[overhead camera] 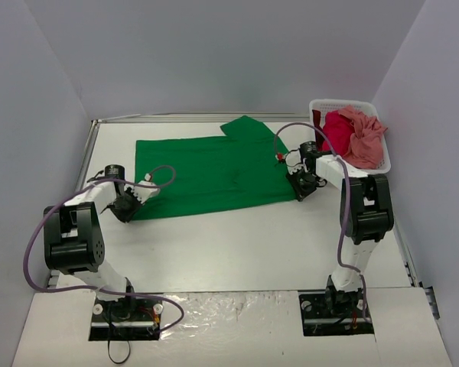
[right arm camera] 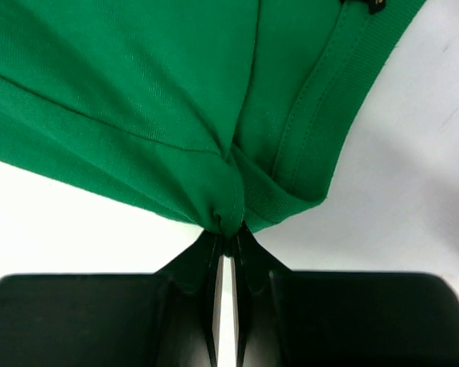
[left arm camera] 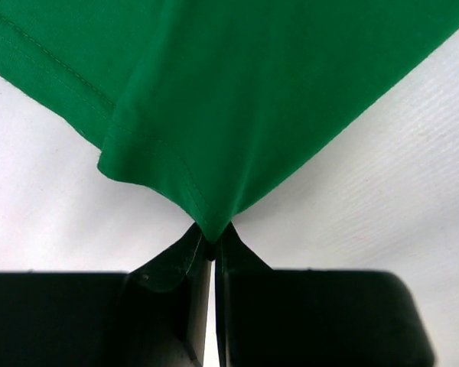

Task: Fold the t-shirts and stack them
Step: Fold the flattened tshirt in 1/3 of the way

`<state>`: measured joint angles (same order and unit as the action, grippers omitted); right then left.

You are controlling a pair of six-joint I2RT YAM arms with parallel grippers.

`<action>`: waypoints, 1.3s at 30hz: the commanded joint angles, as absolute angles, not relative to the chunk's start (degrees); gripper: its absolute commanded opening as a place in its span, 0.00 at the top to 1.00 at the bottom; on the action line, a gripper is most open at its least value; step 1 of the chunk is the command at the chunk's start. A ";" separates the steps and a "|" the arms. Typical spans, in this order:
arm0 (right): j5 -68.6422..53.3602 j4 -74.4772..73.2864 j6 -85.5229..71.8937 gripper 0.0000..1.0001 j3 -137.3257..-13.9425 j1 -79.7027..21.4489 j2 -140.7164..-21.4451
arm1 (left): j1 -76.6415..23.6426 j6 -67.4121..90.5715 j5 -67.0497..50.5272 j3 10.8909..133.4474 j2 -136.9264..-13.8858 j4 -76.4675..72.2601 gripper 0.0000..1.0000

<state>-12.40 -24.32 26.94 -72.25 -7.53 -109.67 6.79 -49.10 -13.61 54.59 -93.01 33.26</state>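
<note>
A bright green t-shirt [overhead camera: 206, 172] lies spread flat on the white table [overhead camera: 245, 245], one sleeve pointing to the far side. My left gripper [overhead camera: 128, 210] is shut on its near left corner; the left wrist view shows the hemmed corner [left arm camera: 185, 187] pinched between the jaws at my left gripper [left arm camera: 212, 246]. My right gripper [overhead camera: 301, 191] is shut on its near right corner by the collar; the right wrist view shows bunched cloth [right arm camera: 229, 210] held at my right gripper [right arm camera: 231, 243]. A crimson red shirt [overhead camera: 335, 131] and a salmon pink shirt [overhead camera: 365, 136] lie heaped in the basket.
The white slatted plastic basket [overhead camera: 383, 162] stands at the far right against the wall. Grey walls close in the table on three sides. Purple cables loop from both arms. The arm bases sit at the near edge.
</note>
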 commanded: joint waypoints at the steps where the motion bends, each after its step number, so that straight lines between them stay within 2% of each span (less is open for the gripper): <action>1: -10.55 -30.23 27.51 1.00 -68.74 -6.77 -105.30 | 7.56 -51.68 -14.06 54.23 -90.18 37.70 0.98; 18: -11.42 -49.64 33.22 1.00 -63.11 -7.12 -85.52 | 7.65 -61.78 -18.90 54.49 -72.61 61.69 0.98; 26: -12.30 -54.57 35.41 1.00 -61.79 -7.56 -82.18 | 7.73 -64.42 -17.84 50.10 -67.51 63.63 0.97; 28: -13.44 -55.89 36.38 0.87 -61.17 -7.65 -82.18 | 7.65 -65.82 -17.93 49.40 -66.72 65.11 0.89; 29: -14.06 -58.33 37.26 0.73 -61.00 -7.73 -82.26 | 7.73 -65.66 -18.10 49.39 -66.45 65.30 0.80; 30: -14.67 -59.58 39.18 0.60 -60.91 -7.82 -82.27 | 7.73 -66.09 -18.11 49.74 -66.10 66.09 0.77; 31: -14.76 -60.20 39.63 0.50 -60.65 -7.82 -82.00 | 7.73 -68.09 -18.28 50.09 -65.92 67.14 0.75; 32: -14.24 -60.81 39.73 0.45 -60.64 -7.82 -81.65 | 7.73 -69.25 -18.28 50.79 -65.66 69.58 0.72; 34: -13.45 -61.78 40.52 0.39 -61.17 -7.91 -80.78 | 7.73 -71.00 -17.85 51.33 -65.57 70.92 0.71; 39: -12.75 -62.75 41.04 0.37 -64.41 -7.91 -81.29 | 7.82 -70.84 -15.65 54.13 -67.85 69.88 0.70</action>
